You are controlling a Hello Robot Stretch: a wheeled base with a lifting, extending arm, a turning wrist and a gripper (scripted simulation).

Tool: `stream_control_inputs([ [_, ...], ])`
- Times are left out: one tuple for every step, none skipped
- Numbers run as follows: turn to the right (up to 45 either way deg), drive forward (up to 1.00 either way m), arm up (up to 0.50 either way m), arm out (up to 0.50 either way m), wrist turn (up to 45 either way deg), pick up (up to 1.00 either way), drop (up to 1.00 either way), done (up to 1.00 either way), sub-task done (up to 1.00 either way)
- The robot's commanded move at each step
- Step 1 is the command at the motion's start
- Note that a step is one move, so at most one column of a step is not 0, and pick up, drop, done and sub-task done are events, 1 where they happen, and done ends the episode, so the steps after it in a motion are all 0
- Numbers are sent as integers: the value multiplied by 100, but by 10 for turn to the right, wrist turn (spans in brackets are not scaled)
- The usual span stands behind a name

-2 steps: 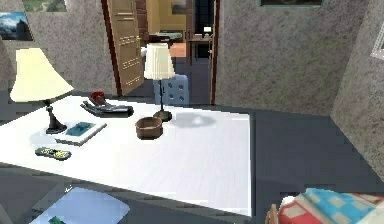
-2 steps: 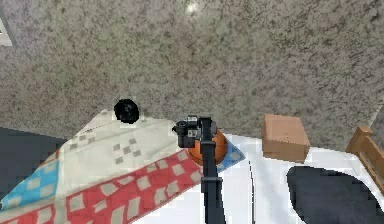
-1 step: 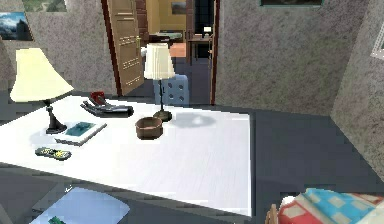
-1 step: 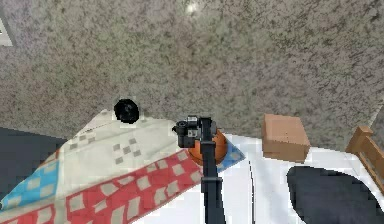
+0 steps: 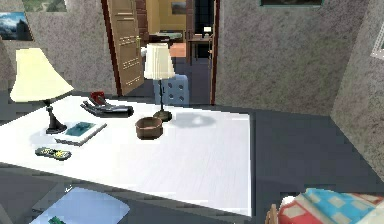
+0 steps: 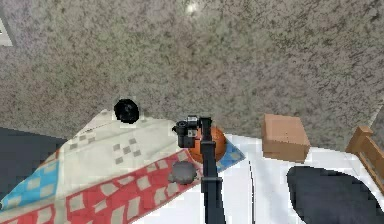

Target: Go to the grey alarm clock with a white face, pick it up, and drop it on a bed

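Arm side view: the arm (image 6: 211,188) reaches out over the bed (image 6: 268,196). The tool (image 6: 184,131) sits above the patchwork quilt (image 6: 105,170) with an orange ball (image 6: 217,137) at or behind its far end, so I cannot tell whether the tool holds anything. A small grey round thing (image 6: 183,172) lies on the quilt just left of the arm. Its colour and shape fit the alarm clock, but no white face is visible, so the identification is tentative. If correct, the clock is on the bed and the drop looks done. Risks: (1) A wrong target is possible, since a black round thing (image 6: 126,111) by the wall, the ball and the grey thing are all small rounded blobs. (2) The grey thing lies close beside the arm, so any arm motion could sweep it, and a round body may roll across the quilt and off the edge. (3) The ball could be nudged and roll in the same way. Materials: the quilt is soft cloth in red, white and blue squares and is likely to damp a fall. The bed's bare white part is smooth. A brown box (image 6: 285,137), square-edged and cardboard-like, stands on it by the speckled, rough-looking wall (image 6: 250,50). Forward view: a flat white surface (image 5: 195,150) carries two cream-shaded lamps (image 5: 38,75) and a shallow brown bowl (image 5: 150,127).
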Motion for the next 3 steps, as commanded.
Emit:
stream_control_inputs([
  [0, 0, 10, 0, 0, 0, 0, 0, 0],
  [0, 0, 0, -8, 0, 0, 0, 0, 0],
  [0, 0, 0, 0, 0, 0, 0, 100, 0],
])
